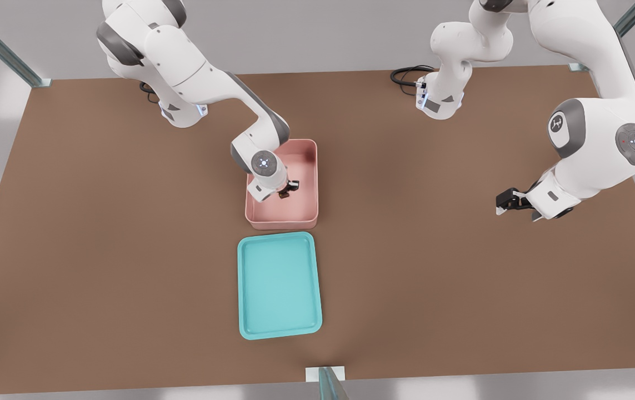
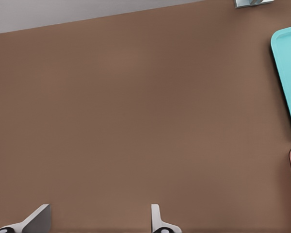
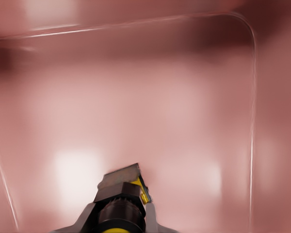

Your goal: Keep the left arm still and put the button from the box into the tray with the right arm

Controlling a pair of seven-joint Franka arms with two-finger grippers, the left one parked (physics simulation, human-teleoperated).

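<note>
Clamped between the white fingertips of the right arm's gripper (image 3: 120, 213), the button (image 3: 122, 194) is held just above the floor of the pink box (image 1: 310, 166), apparently so that it can be carried over the near wall to the turquoise tray (image 1: 278, 330) just beside it.

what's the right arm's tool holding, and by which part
The tool, down inside the pink box, is shut on the button. Its fingers clamp the dark base from two opposite sides, with the yellow part showing between them.
</note>
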